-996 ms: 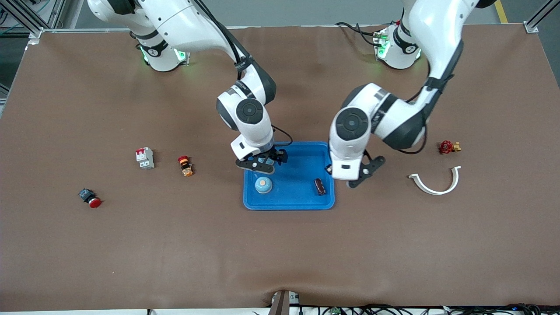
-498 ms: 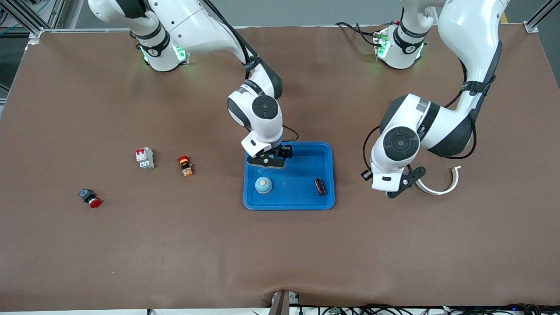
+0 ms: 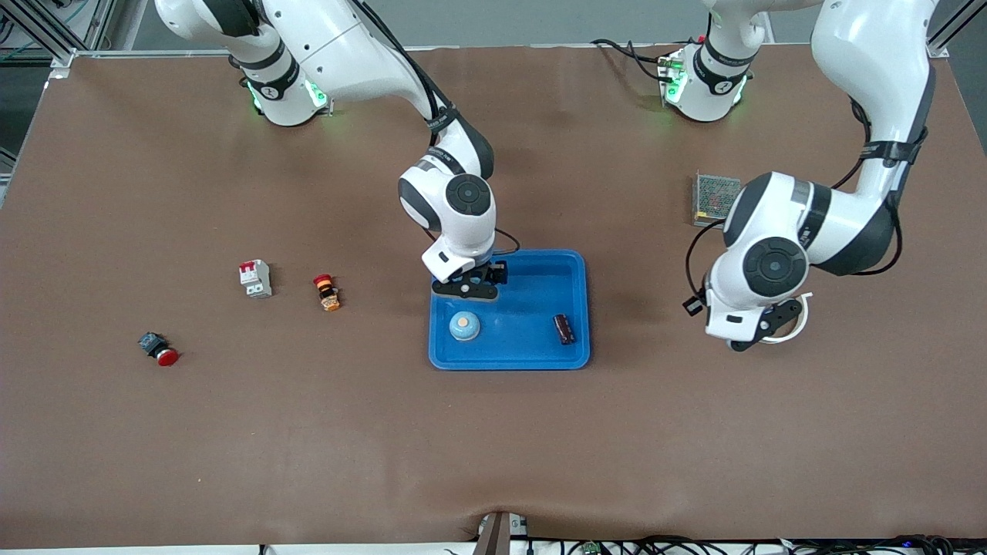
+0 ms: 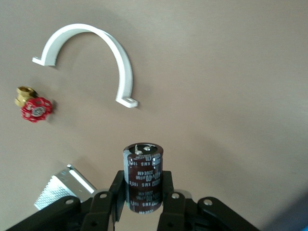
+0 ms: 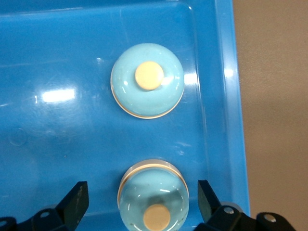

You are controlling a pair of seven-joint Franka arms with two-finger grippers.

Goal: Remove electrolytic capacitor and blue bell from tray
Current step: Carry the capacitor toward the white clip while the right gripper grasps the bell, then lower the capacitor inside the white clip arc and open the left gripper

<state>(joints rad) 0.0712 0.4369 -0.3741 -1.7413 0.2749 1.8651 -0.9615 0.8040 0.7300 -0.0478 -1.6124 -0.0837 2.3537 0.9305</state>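
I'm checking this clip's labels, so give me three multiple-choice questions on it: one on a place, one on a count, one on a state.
1. What is the left pincer over?
A) the white breaker
B) the red button
C) the white curved bracket

2. How many bells stand in the blue tray?
A) one
B) two
C) three

3. What state is the left pincer in?
A) shut on a capacitor
B) open, empty
C) shut on a valve

Answers:
1. C, the bracket peeks out beneath it.
2. B, the right wrist view shows two in the tray, one between the fingers of the open right pincer, which is over the tray.
3. A, its fingers clamp the capacitor.
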